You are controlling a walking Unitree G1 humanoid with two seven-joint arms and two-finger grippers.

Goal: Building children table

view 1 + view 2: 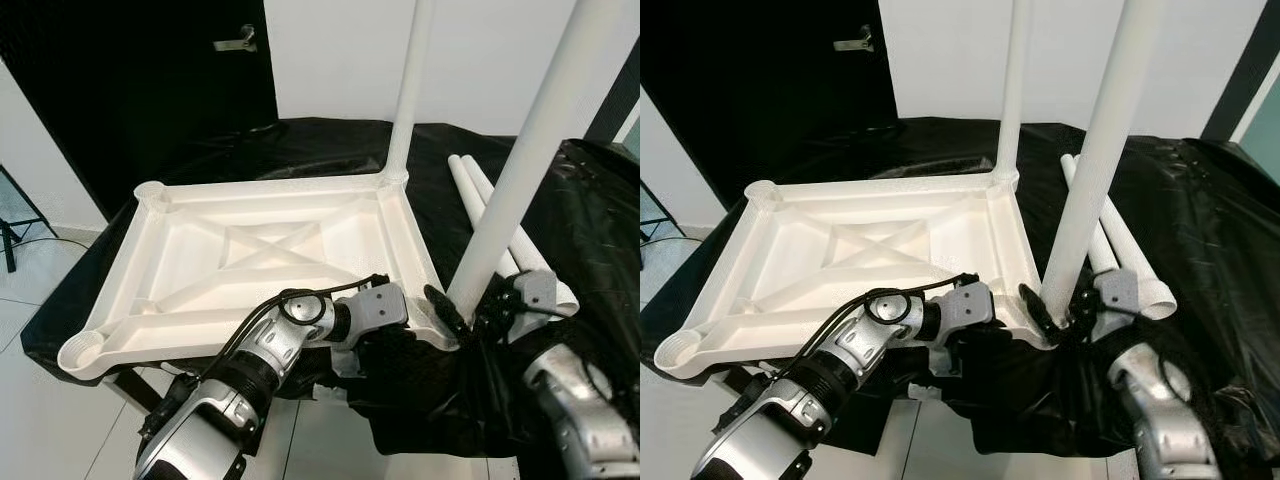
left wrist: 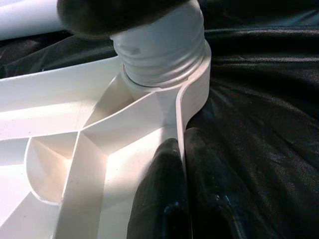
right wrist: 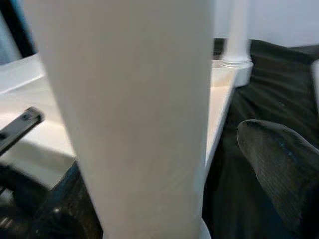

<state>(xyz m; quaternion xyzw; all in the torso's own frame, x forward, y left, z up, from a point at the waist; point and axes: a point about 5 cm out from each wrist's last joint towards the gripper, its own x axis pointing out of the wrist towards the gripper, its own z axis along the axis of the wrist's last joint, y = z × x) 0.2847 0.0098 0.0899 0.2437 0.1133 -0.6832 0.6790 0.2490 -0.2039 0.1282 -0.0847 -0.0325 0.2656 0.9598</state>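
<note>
Pinching the near rim of the upturned white plastic tabletop, the left gripper has one black finger inside the wall and one outside, just beside the corner socket. Into that socket a white tubular leg stands threaded, tilted a little. Round its base is the right gripper, fingers either side of the tube, not clasping it. Another leg stands upright at the far corner. Two spare white tubes lie beside the tabletop on the black cloth covering the support.
</note>
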